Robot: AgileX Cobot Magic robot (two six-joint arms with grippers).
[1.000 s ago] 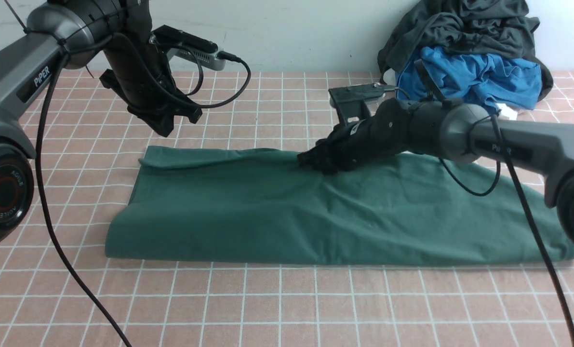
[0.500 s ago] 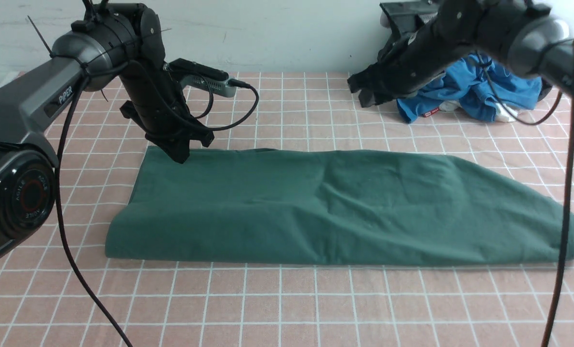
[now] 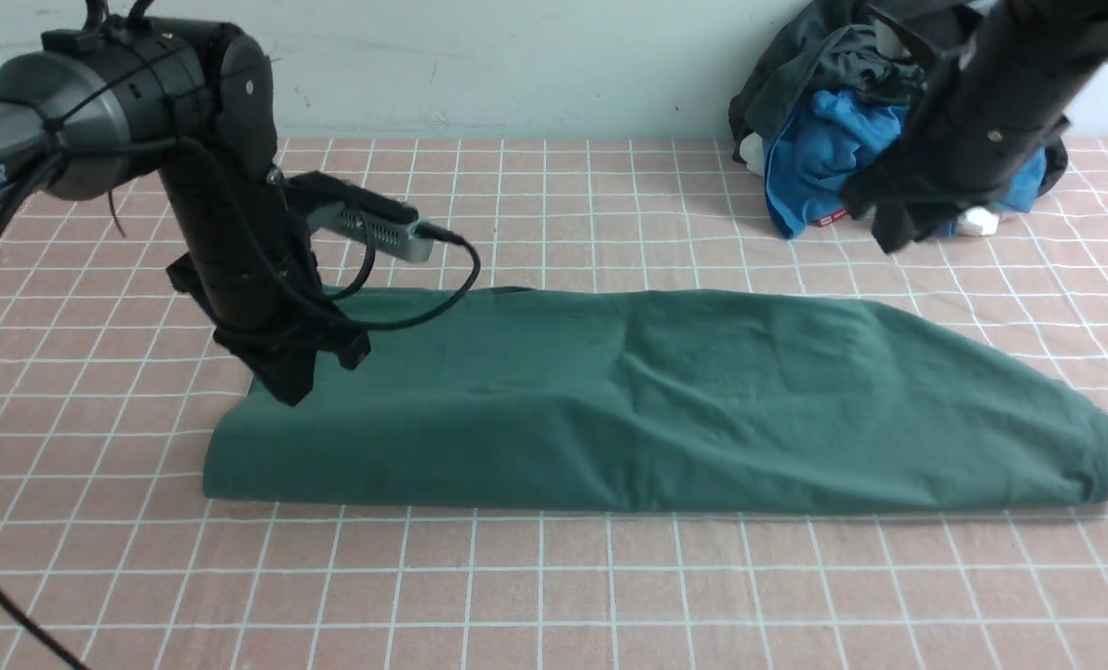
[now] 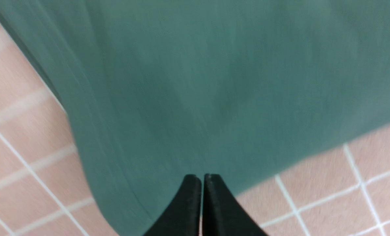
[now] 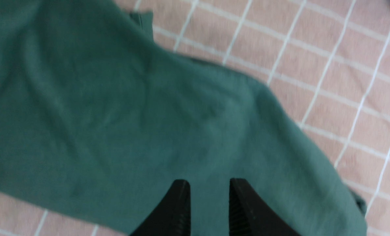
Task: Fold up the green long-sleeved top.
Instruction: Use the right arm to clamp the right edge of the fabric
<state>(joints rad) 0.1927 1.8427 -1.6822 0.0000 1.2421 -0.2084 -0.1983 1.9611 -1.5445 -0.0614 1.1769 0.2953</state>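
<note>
- One green top [image 3: 665, 400]: folded into a long band, lying across the table [image 3: 554, 596].
- Left fingers [image 4: 195, 188]: pressed together, empty, over the top's left end.
- Right fingers [image 5: 181, 193]: slightly apart, empty, high above the table.
- Two other garments piled far right: one blue garment [image 3: 823, 158], one dark grey garment [image 3: 795, 74].

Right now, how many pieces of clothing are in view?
3. The green long-sleeved top lies across the middle; the blue garment and the dark grey garment are heaped together at the far right. The heap may hide more.
</note>
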